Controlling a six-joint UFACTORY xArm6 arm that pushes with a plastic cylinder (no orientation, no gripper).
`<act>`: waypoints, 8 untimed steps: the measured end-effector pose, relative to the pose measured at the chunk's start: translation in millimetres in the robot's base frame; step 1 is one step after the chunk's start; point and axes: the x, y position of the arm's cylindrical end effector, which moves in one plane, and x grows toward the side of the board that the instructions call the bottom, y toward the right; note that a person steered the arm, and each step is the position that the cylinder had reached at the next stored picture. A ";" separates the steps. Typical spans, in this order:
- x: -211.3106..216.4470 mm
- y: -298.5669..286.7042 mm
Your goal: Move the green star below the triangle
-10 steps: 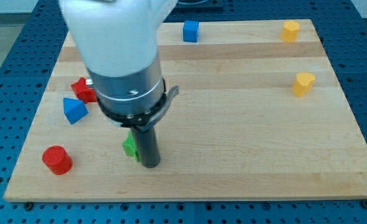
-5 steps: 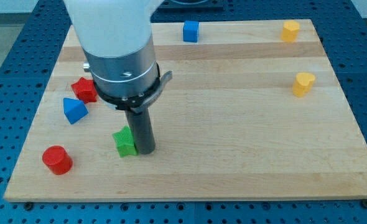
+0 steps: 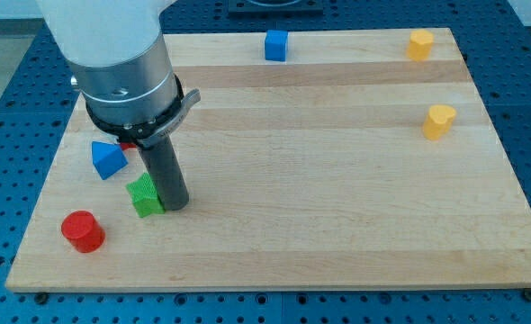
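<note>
The green star [image 3: 143,196] lies on the wooden board at the view's lower left. My tip [image 3: 175,205] rests against the star's right side, touching it. The blue triangle [image 3: 107,159] sits up and to the left of the star, a short gap apart. The arm's grey cylinder body hangs over the area above the star and hides part of the board there.
A red cylinder [image 3: 83,231] stands left of and below the star. A red block [image 3: 126,144] is mostly hidden behind the arm, right of the triangle. A blue cube [image 3: 275,45] is at the top, a yellow block [image 3: 419,44] top right, another yellow block [image 3: 439,121] right.
My tip has swept to the view's left, pushing the green star left with it. The star now lies closer to the blue triangle and the red cylinder.
</note>
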 end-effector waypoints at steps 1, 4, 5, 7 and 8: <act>-6.2 0.0; -6.2 -36.9; -6.2 -47.3; -6.2 -52.5; -6.2 -58.7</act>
